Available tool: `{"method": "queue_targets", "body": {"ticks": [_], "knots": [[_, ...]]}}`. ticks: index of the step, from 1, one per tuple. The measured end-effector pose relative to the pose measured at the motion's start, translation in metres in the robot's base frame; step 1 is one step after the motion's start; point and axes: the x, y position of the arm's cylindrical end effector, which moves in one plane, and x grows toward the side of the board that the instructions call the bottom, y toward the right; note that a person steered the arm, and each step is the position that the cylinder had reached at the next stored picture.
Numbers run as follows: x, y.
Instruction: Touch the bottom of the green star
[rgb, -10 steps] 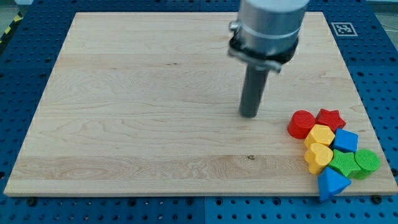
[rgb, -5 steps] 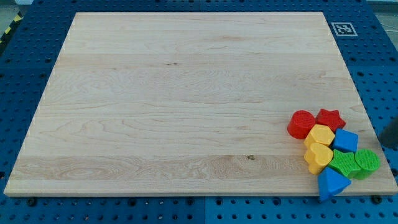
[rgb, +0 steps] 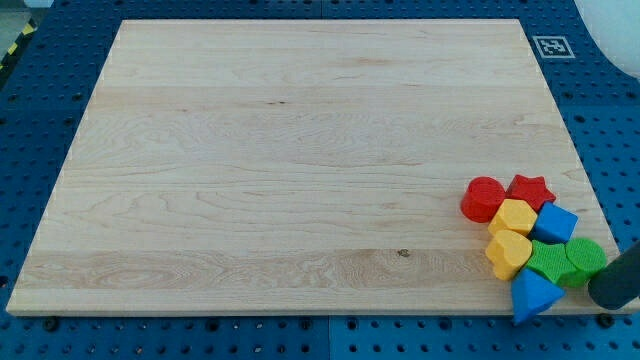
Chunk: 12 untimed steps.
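Claw: my tip (rgb: 612, 300) touching green cylinder (rgb: 586, 259), board (rgb: 250, 150) right edge.

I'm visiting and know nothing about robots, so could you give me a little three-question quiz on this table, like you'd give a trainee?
1. True or false: the blocks lie spread over the whole board.
2. Which block touches the green star at the view's bottom? A red star, B blue triangle, C yellow heart.
3. Fill in: my tip sits at the view's ____ edge.

Key:
1. False; all are clustered at the view's bottom right.
2. B, the blue triangle.
3. Right; my tip is beside the green cylinder, off the green star's right.
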Motion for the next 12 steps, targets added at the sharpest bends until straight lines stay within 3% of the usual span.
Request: {"method": "queue_targets", "body": {"ticks": [6, 8, 12], "knots": [[0.0, -0.026], [0.0, -0.073], [0.0, -0.078]]}}
